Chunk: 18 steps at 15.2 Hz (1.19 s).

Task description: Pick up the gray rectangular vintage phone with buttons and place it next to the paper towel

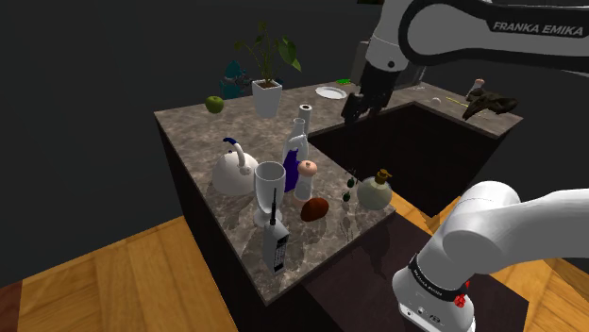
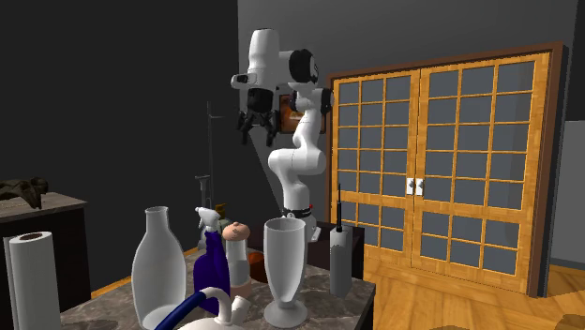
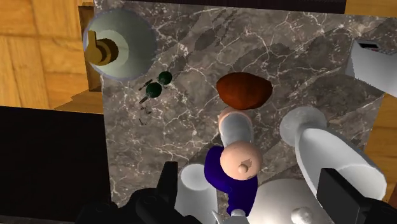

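The grey rectangular phone [image 1: 277, 249] stands upright with its thin antenna up, near the front edge of the marble counter [image 1: 198, 127]. It also shows in the second exterior view as the phone [image 2: 340, 259] and in the wrist view as the phone [image 3: 375, 63], far off to one side of my fingers. The white paper towel roll [image 1: 303, 121] stands at the counter's far side, beside the sunken dark area; the same paper towel roll [image 2: 33, 281] is at the second exterior view's left. My gripper [image 1: 357, 106] [image 2: 255, 124] [image 3: 249, 172] hangs high above the counter, open and holding nothing.
Between phone and roll stand a white kettle [image 1: 233, 171], a tall goblet [image 1: 269, 191], a blue bottle [image 1: 292, 166], a pink-topped shaker [image 1: 307, 179], a brown lump [image 1: 315, 208] and a soap dispenser [image 1: 375, 190]. A potted plant [image 1: 267, 87] and a green apple [image 1: 215, 104] stand at the back.
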{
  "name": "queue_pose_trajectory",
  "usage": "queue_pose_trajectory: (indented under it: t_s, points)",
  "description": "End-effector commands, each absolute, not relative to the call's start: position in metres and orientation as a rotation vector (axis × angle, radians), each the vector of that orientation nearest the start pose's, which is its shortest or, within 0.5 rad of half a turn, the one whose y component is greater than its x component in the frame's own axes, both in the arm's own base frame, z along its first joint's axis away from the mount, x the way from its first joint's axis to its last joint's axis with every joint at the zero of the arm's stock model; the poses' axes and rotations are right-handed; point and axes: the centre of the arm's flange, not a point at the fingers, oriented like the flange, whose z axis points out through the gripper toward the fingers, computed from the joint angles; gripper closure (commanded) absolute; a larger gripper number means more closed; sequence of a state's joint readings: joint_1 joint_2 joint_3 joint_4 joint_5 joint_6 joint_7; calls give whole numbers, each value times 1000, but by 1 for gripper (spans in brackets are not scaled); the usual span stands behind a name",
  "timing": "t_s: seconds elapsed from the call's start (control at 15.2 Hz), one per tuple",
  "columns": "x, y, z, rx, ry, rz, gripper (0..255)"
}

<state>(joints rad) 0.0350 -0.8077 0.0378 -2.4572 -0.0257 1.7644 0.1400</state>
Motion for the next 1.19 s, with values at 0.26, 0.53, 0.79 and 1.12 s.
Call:
queue_pose_trajectory:
  t_s: [0.26,0.53,0.79,1.12]
  points:
    - [315,86,522,-3173,130,-172,0]
    - [314,129,491,-3172,137,-159,0]
    - [312,172,461,-3171,144,-146,0]
    - [311,226,423,-3170,153,-130,0]
